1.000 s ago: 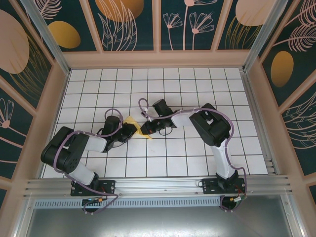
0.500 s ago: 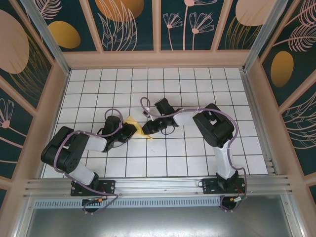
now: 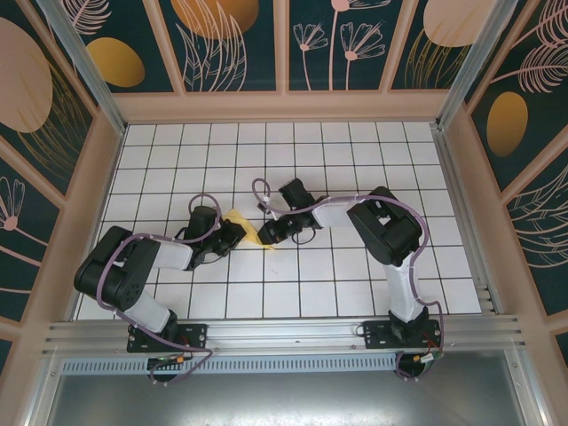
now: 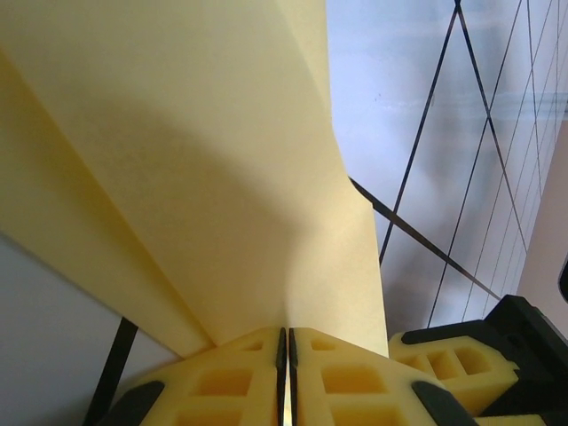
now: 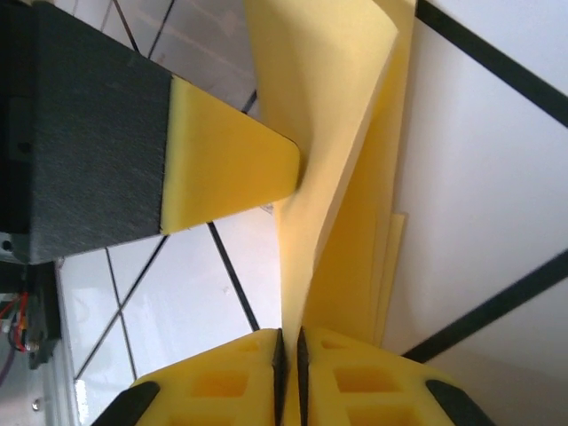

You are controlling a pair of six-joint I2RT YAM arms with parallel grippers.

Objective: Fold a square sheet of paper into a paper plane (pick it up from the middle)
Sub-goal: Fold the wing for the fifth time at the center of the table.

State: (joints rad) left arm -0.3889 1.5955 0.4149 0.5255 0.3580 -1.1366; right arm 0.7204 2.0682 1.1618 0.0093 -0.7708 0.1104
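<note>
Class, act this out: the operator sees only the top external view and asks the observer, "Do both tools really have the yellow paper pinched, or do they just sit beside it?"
Observer: The left tool is shut on the yellow paper; the sheet rises straight out of its closed jaws.
Operator: And the right one?
Observer: The right tool is shut on the paper too, gripping a thin edge.
Operator: Is it one flat sheet?
Observer: No, it is folded; several layers lie stacked beside the right tool.
</note>
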